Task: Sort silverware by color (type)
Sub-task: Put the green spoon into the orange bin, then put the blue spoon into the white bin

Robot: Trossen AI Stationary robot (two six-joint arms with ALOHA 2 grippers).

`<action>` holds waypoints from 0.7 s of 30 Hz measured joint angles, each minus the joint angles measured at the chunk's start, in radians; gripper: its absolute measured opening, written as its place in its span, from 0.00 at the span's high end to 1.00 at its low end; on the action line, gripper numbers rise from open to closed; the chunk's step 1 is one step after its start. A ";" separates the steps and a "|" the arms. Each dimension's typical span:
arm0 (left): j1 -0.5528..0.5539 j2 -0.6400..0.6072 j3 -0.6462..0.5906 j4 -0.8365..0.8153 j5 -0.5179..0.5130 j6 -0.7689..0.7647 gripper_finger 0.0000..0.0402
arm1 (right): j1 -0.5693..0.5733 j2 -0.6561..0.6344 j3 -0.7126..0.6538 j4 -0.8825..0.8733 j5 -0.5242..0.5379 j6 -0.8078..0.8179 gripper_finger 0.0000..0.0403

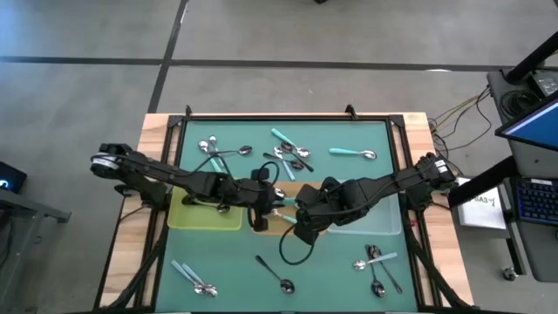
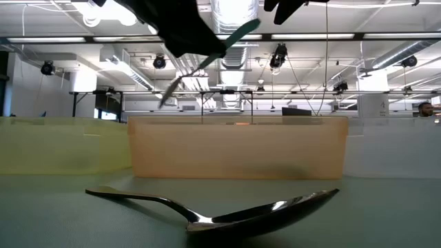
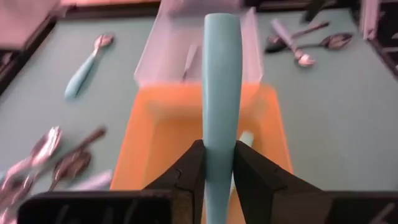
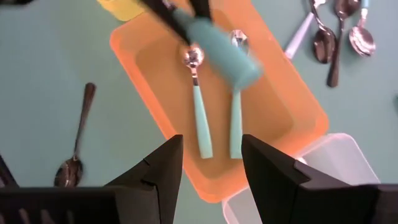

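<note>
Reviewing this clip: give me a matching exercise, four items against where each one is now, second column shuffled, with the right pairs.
Items
1. teal spoon in the left gripper
2. two teal spoons
3. right gripper
4. black-handled spoon

Places
A. lying in the orange tray
B. held above the orange tray, jaws on its handle
C. flat on the green mat, in front of the trays
D. empty, jaws apart, hovering above the orange tray

Pairs: 1-B, 2-A, 3-D, 4-C
</note>
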 joint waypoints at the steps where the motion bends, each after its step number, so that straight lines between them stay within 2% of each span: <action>1: 0.000 0.015 0.000 0.030 0.001 0.016 0.84 | 0.000 0.000 -0.006 0.000 0.000 0.005 0.61; 10: 0.000 0.064 -0.002 0.042 -0.002 -0.062 0.86 | 0.002 0.000 -0.047 -0.022 -0.019 0.030 0.61; 21: 0.000 -0.018 -0.002 0.046 -0.003 -0.111 0.72 | 0.002 0.000 -0.048 -0.037 -0.021 0.032 0.61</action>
